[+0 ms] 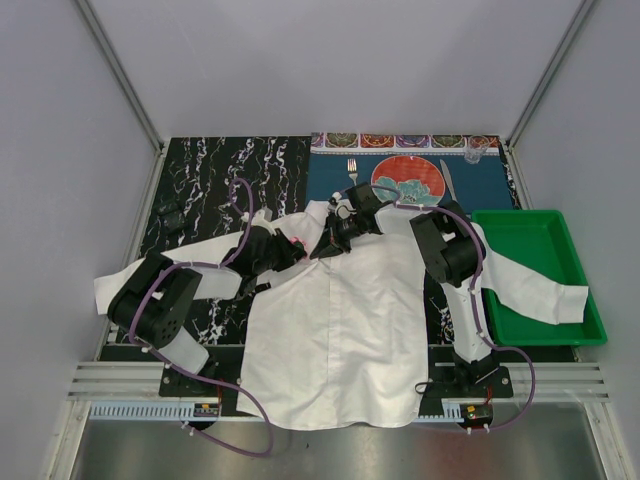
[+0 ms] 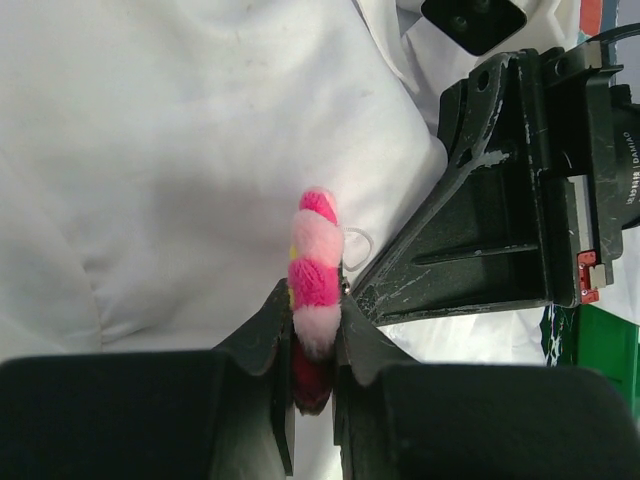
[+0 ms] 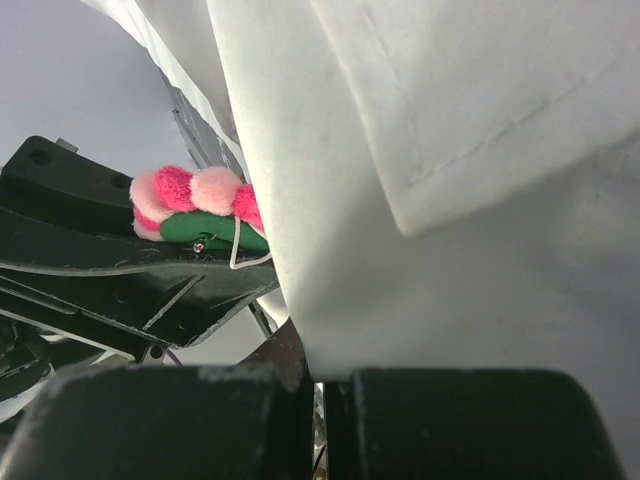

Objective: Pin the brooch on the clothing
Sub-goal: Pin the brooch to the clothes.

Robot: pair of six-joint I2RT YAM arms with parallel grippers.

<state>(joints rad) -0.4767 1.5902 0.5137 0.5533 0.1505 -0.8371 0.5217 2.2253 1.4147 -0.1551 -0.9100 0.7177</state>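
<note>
The white shirt (image 1: 340,320) lies flat on the table, collar toward the far side. My left gripper (image 1: 291,247) is shut on the brooch (image 1: 296,241), a pink-red fuzzy flower, beside the shirt's collar area. In the left wrist view the brooch (image 2: 315,265) stands edge-on between the fingers, close against the shirt (image 2: 150,150). My right gripper (image 1: 334,240) is shut on a fold of shirt fabric (image 3: 450,300) and holds it lifted. The right wrist view shows the brooch's green back (image 3: 205,228) and its wire pin (image 3: 240,258) right at the fabric's edge.
A red-and-teal plate (image 1: 410,180) with a fork (image 1: 352,168) and a knife (image 1: 447,180) sits on a blue placemat behind the shirt. A green tray (image 1: 545,275) is at the right, under one sleeve. A black marbled mat (image 1: 200,180) lies at the far left.
</note>
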